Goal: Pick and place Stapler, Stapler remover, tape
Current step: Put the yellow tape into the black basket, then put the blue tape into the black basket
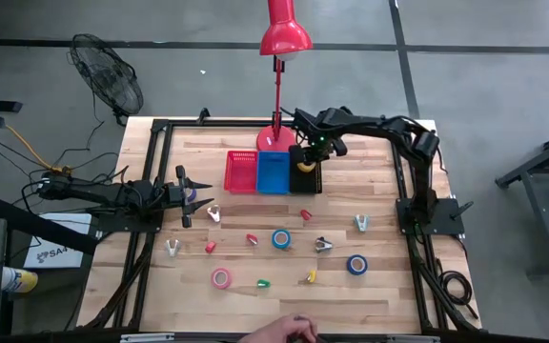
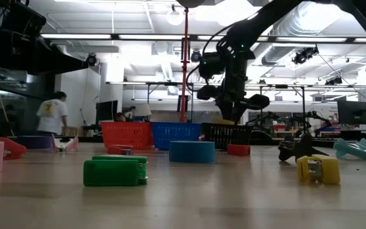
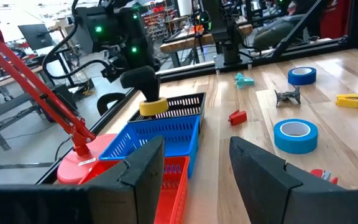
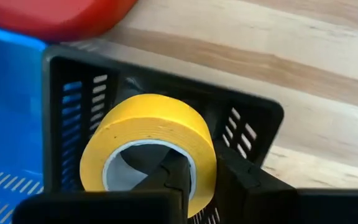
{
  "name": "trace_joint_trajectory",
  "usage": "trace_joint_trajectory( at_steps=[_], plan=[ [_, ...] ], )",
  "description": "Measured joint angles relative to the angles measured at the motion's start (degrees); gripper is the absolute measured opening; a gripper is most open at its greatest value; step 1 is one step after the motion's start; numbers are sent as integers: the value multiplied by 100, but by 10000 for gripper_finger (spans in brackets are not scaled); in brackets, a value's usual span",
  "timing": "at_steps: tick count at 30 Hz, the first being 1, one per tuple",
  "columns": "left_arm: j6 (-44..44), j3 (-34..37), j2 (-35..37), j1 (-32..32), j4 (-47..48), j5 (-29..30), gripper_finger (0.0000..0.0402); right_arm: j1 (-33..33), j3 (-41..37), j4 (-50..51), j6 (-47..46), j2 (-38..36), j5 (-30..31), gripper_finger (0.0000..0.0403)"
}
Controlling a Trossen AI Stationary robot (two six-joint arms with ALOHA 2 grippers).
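A wooden table (image 1: 284, 286) under a red lamp (image 1: 282, 38) carries three bins along its far edge. The right gripper (image 4: 194, 174) pinches a yellow tape roll (image 4: 151, 146), one finger through its centre, directly above the black bin (image 4: 253, 124) at the far edge. To finish well, lower inside the walls before releasing. The left gripper (image 3: 194, 168) waits half open near the left edge.

You've got a wood table (image 1: 389, 286) w/ red bin (image 1: 241, 171), blue bin (image 1: 274, 172), black bin (image 1: 311, 181), lamp base (image 1: 273, 139), blue tape rolls (image 1: 281, 239), pink roll (image 1: 221, 278) & small clips scattered.
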State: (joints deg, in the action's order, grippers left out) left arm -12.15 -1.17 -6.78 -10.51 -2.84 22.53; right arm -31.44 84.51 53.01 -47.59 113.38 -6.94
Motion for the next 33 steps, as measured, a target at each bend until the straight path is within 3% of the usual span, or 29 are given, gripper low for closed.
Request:
trace_joint_trajectory(
  at_steps=[33],
  plan=[
    [0, 0, -1, -1, -1, 0, 179, -6, 218, 54, 312, -73, 203, 172]
  ],
)
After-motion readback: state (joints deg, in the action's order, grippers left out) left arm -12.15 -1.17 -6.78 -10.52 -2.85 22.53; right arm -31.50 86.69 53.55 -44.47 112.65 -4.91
